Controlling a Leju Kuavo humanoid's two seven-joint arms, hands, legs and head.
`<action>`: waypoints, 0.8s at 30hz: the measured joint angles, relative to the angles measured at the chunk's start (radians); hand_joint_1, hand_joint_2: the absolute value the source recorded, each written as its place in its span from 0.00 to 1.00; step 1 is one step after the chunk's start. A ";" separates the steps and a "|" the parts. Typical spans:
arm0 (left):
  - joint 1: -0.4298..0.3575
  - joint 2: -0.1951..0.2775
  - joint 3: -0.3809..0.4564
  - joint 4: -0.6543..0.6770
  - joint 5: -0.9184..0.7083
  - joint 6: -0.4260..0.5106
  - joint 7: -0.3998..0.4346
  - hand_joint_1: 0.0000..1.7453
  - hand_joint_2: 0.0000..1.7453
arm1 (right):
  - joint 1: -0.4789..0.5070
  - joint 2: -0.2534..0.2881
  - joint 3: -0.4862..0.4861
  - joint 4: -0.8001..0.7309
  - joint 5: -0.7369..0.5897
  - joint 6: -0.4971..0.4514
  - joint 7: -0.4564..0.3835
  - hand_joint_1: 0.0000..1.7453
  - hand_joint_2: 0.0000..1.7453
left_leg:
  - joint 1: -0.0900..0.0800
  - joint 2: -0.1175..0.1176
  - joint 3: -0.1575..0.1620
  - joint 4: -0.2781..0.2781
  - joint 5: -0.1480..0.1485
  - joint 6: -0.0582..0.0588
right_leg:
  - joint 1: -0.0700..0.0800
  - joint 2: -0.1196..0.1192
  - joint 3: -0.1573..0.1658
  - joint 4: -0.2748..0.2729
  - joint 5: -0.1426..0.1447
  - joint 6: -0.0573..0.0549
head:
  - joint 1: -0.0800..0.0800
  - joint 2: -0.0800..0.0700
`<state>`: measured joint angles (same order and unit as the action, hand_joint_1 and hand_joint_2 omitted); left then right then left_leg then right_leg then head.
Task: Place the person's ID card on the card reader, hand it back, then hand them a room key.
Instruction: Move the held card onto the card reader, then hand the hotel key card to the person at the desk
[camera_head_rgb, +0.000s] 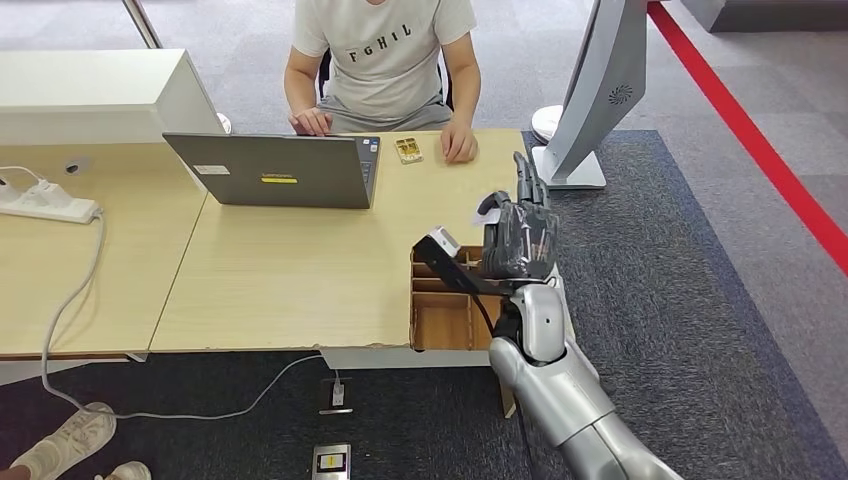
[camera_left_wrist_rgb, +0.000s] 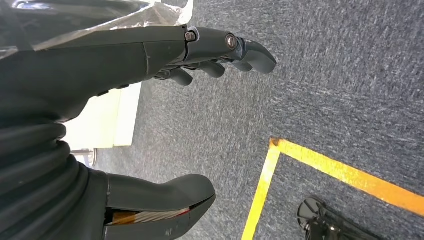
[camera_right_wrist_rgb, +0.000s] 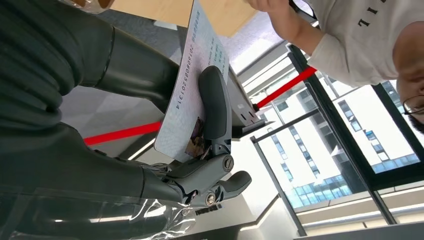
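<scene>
Gripping the ID card (camera_right_wrist_rgb: 192, 95), the right hand (camera_head_rgb: 520, 232) stands raised over the right part of the desk (camera_head_rgb: 290, 270), its fingers (camera_right_wrist_rgb: 215, 102) pointing toward the seated person (camera_head_rgb: 385, 60). In the right wrist view the card is pinched between a dark finger laid across its face and the thumb behind it. The card is pale bluish-white with rounded corners, carries a long row of printed digits along one edge, lines of small text further in, and a small portrait patch partly covered by the finger; the text is too small to read. In the head view only a pale sliver of the card shows at the hand's left side. The right wrist camera on its dark bracket sticks out just beside the hand, over the edge of a compartmented cardboard box (camera_head_rgb: 445, 310) set at the desk's near right corner. A small yellowish card (camera_head_rgb: 407, 150) lies flat on the desk at the far edge, close to the person's hand (camera_head_rgb: 459, 143); whether it is the room key cannot be told. An open grey laptop (camera_head_rgb: 285, 170) stands left of it, its back to the robot. The left hand (camera_left_wrist_rgb: 150, 55) hangs over grey carpet (camera_left_wrist_rgb: 320, 95) marked with yellow tape (camera_left_wrist_rgb: 345, 175), fingers apart from the thumb and holding nothing.
</scene>
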<state>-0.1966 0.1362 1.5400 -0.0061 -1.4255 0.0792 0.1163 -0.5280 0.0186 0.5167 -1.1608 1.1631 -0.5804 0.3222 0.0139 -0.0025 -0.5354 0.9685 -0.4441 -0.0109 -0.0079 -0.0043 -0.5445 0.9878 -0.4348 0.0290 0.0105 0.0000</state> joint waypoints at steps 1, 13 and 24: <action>0.000 0.000 0.000 0.000 0.004 -0.001 0.000 0.00 1.00 | -0.007 0.007 0.006 0.003 0.010 0.002 0.002 1.00 1.00 | 0.000 0.000 0.000 0.000 0.000 0.000 | 0.000 0.000 0.000 0.000 0.000 0.000 | 0.000 0.000; 0.003 -0.008 0.000 0.000 0.055 0.025 0.000 0.00 1.00 | -0.068 0.072 0.062 0.067 0.091 0.007 0.015 1.00 1.00 | 0.000 0.000 0.000 0.000 0.000 0.000 | 0.000 0.000 0.000 0.000 0.000 0.000 | 0.000 0.000; 0.004 -0.017 0.000 0.000 0.083 0.037 -0.007 0.00 1.00 | -0.076 0.100 0.087 0.085 0.115 0.021 0.005 1.00 1.00 | 0.000 0.000 0.000 0.000 0.000 0.000 | 0.000 0.000 0.000 0.000 0.000 0.000 | 0.000 0.000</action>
<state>-0.1927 0.1187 1.5400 -0.0061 -1.3429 0.1166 0.1090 -0.6044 0.1182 0.6033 -1.0761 1.2782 -0.5594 0.3273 0.0139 -0.0026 -0.5353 0.9685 -0.4442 -0.0109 -0.0079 -0.0043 -0.5449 0.9877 -0.4348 0.0290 0.0105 0.0000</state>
